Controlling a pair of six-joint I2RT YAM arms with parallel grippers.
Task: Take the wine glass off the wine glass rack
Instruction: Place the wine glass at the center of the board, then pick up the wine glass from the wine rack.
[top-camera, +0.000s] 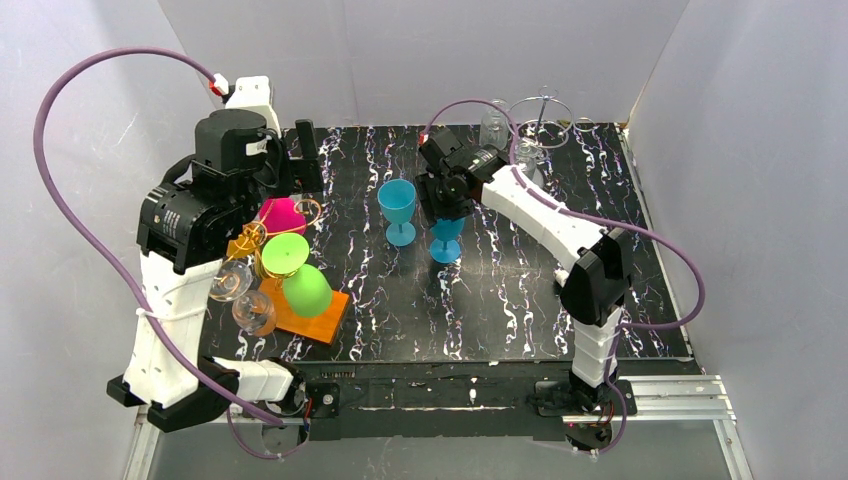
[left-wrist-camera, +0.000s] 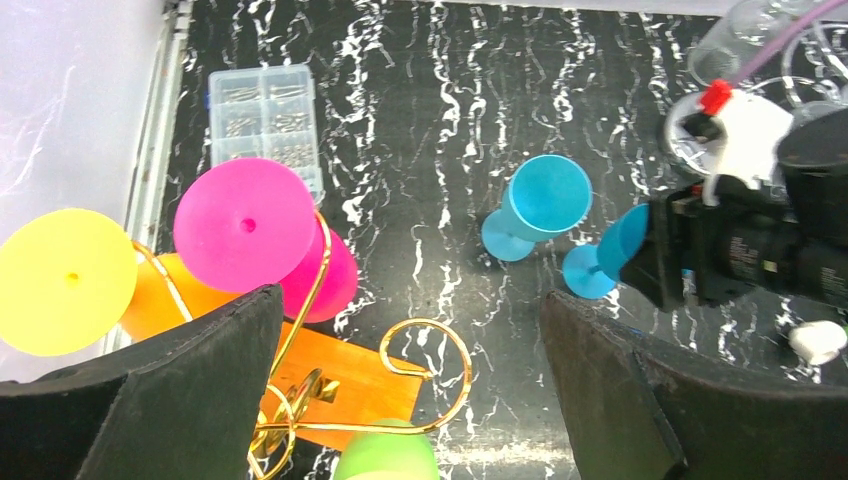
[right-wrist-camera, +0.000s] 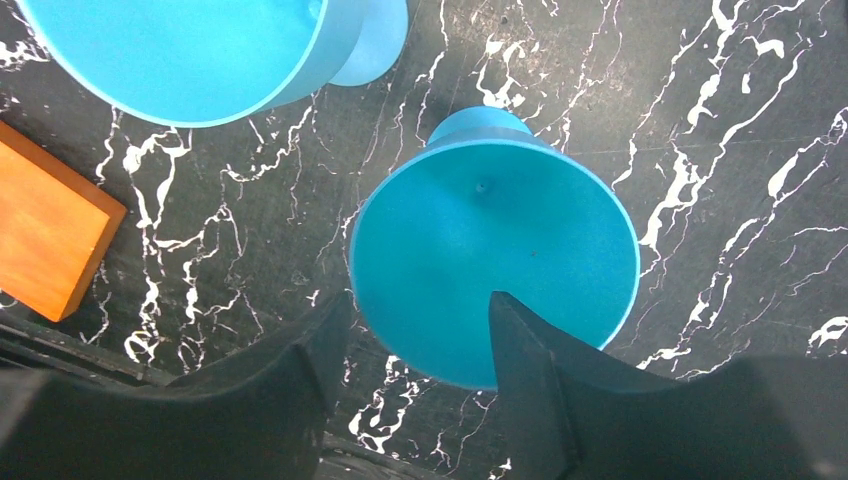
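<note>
The right gripper (right-wrist-camera: 417, 318), part open, straddles the rim of a blue wine glass (right-wrist-camera: 490, 240) upright on the counter (right-wrist-camera: 700, 150); the left gripper (left-wrist-camera: 410, 300) gapes empty above the rack (left-wrist-camera: 345, 380).

Black white-veined tabletop (top-camera: 500, 300), clear compartmented parts box (left-wrist-camera: 265, 120) near its left edge, pale enclosure walls (top-camera: 420, 60) on three sides.

The black, white-veined counter (top-camera: 500, 300) carries a blue wine glass (top-camera: 397, 205) upright just off centre toward 9 o'clock, with a second blue wine glass (top-camera: 446, 245) upright near the centre. An orange wooden base (top-camera: 322, 318) lies at 8 o'clock, a clear compartment box (left-wrist-camera: 265, 120) near 11, and clear glasses (top-camera: 493, 127) at 1 o'clock.
</note>
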